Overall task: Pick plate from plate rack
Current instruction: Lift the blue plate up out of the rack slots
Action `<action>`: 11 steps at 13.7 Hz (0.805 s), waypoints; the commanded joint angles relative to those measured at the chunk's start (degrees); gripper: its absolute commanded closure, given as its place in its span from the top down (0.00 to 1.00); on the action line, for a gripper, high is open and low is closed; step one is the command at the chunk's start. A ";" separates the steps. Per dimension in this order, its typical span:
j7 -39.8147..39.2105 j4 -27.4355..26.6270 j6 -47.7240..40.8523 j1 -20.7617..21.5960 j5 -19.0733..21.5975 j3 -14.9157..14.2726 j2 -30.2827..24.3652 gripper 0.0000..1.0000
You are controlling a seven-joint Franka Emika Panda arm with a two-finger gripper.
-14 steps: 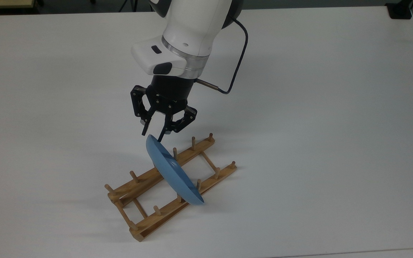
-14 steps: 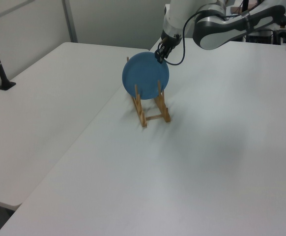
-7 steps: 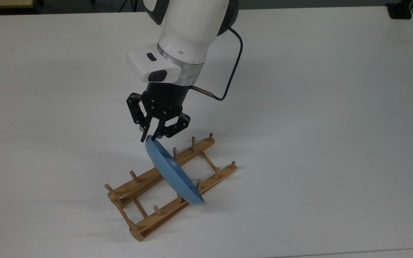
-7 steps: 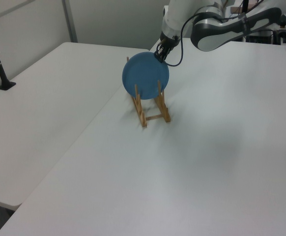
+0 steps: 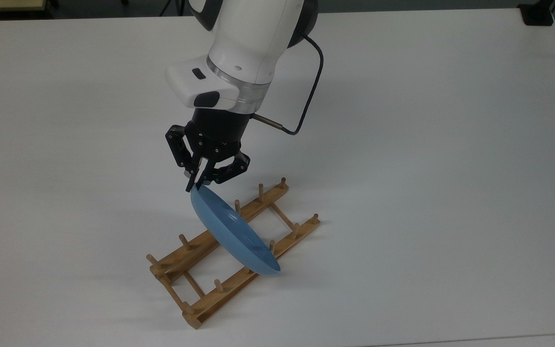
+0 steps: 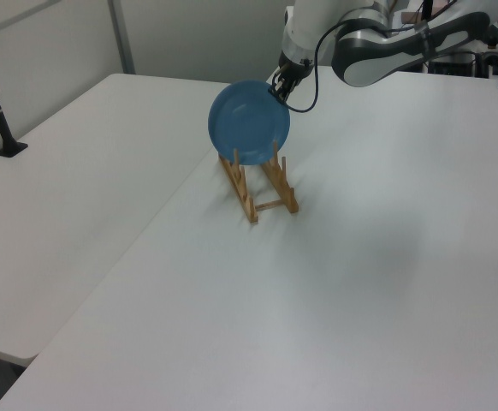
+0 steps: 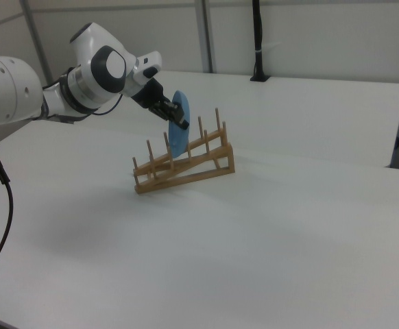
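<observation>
Plate rack (image 5: 239, 250): lower centre of the top view, on the bench (image 5: 427, 168). Plate (image 5: 231, 231): tilted among pegs. Gripper (image 5: 196, 186): above, pinching the plate's top rim. Risk, judged: thin grip slips, or a peg snags and drags the rack.

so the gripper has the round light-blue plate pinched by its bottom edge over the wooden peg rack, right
Not the bottom edge. In the top view the gripper is shut on the top edge of the round light-blue plate, over the light-brown wooden peg rack.

txt: none legible | labels/brands/nos: none | signs: none
</observation>
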 commanded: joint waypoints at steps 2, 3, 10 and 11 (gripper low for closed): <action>0.93 -0.17 1.31 -0.92 -1.90 -0.12 -3.80 0.00; 0.93 -0.17 1.22 -1.27 -1.54 -0.12 -4.77 0.00; -13.18 -2.02 -7.71 -2.93 21.27 0.32 -8.03 0.00; -17.84 -2.02 -10.09 -3.29 25.31 0.23 -8.46 0.00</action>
